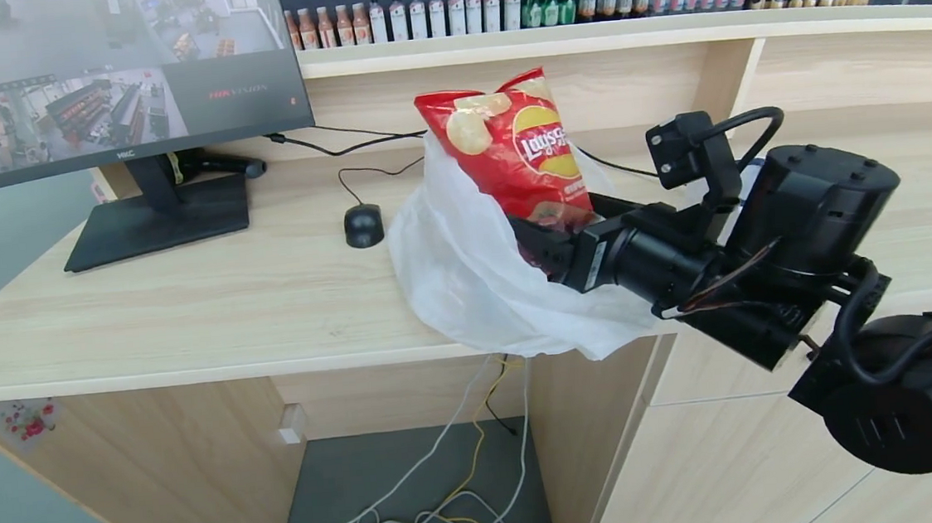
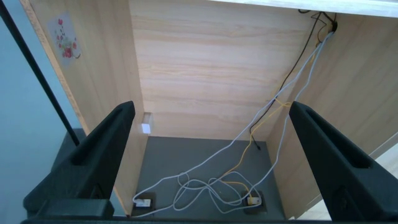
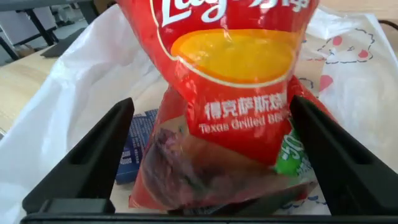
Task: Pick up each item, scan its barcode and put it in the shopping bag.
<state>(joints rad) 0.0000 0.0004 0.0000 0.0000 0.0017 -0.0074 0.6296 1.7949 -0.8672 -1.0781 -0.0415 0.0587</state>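
A red chips bag stands upright and slightly tilted, its lower end down inside the white shopping bag on the wooden counter. My right gripper is at the bag's mouth. In the right wrist view the gripper is open, with the chips bag between its widely spread fingers. A blue packet lies in the shopping bag beside the chips. My left gripper is open and holds nothing, low in front of the counter's leg space.
A monitor on a black stand and a black mouse sit on the counter's left half. Bottles line the shelf behind. Loose cables lie on the floor under the counter.
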